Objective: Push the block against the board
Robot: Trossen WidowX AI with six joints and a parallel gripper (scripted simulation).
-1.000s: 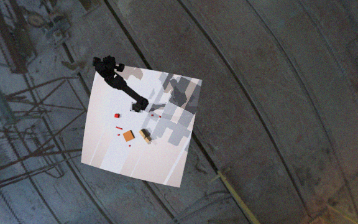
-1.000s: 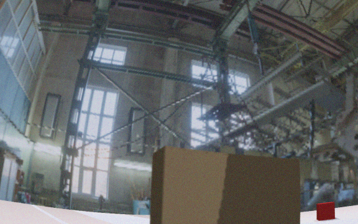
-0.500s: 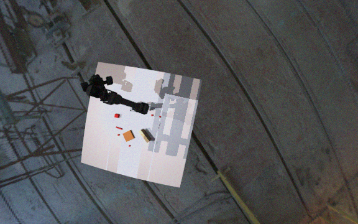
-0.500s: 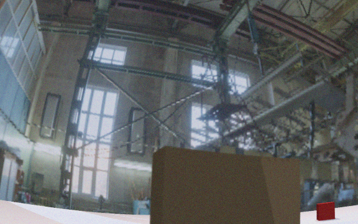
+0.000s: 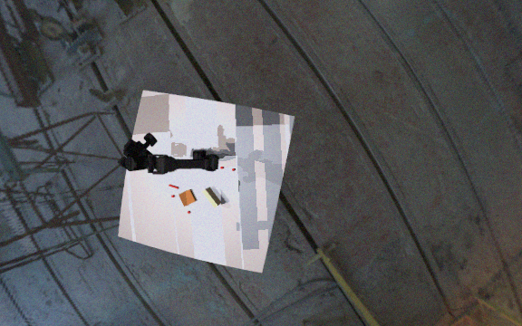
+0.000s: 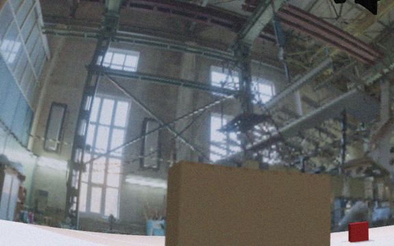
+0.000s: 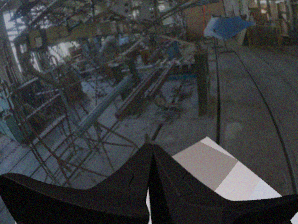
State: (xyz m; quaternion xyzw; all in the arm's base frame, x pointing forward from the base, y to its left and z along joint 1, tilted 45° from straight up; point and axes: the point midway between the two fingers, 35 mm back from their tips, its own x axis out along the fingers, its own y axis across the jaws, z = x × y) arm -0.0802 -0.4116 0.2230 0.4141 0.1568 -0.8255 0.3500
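- My gripper (image 7: pixel 149 149) is shut, fingertips together, with nothing between them. My arm (image 5: pixel 184 164) (image 6: pixel 368 5) stretches toward the left edge of the pale table (image 5: pixel 161 217) (image 6: pixel 9 232) (image 7: pixel 232 182), away from both parts.
- The orange square block (image 5: pixel 188 197) lies below my arm, just left of the frame's middle. The pale yellow board (image 5: pixel 211 197) (image 6: pixel 248 205) is to its right, a gap between them; I take the big tan shape low in the exterior view for it, though that view is too close to be sure.
- So I judge the step in hand to be getting into position; the joining push remains undone.
- Next I should come down left of the block, fingers closed, and push it right, low and slowly.
- I must square its side to the board and line up one edge; an off-centre push could turn it.
- Then I back away.
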